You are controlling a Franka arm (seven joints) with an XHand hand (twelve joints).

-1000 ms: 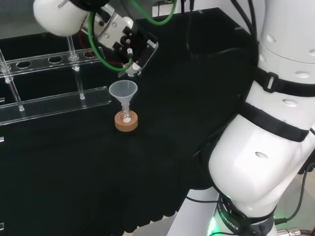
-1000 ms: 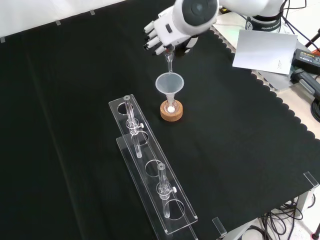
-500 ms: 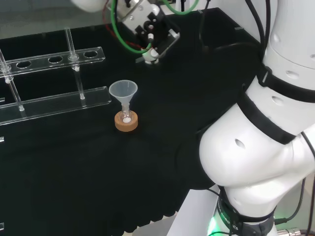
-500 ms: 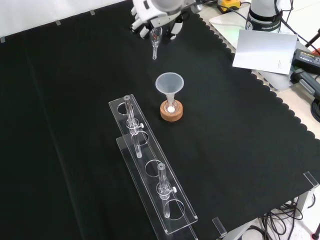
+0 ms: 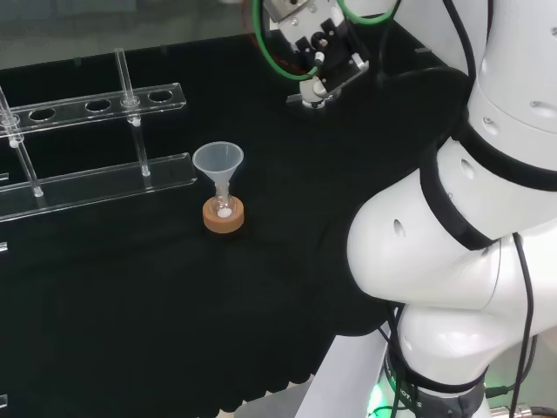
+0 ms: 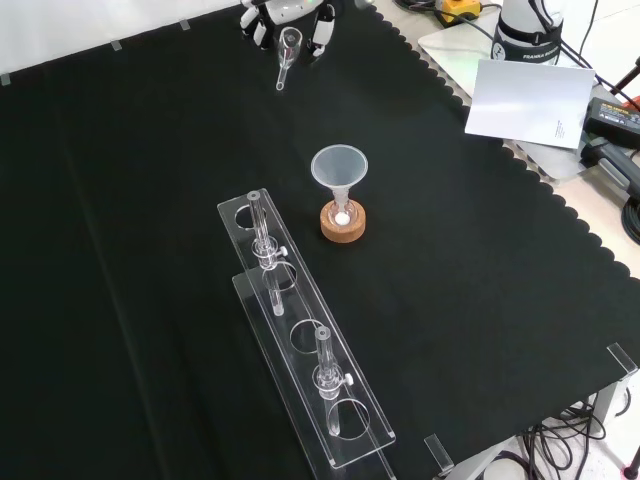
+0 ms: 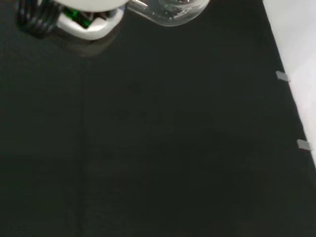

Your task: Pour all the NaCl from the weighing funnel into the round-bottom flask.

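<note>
Weighing funnel is grasped in the hand at 12 o'clock of the front view, spout down, well apart from the flask. Flask sits in its cork ring under a plastic funnel, white salt inside; pour looks done.

We see open cloth toward the bench's right edge in the front view; racks block the lower centre.

Hand up at far edge of front view, fingers curled, pinching w/ thumb.
</note>
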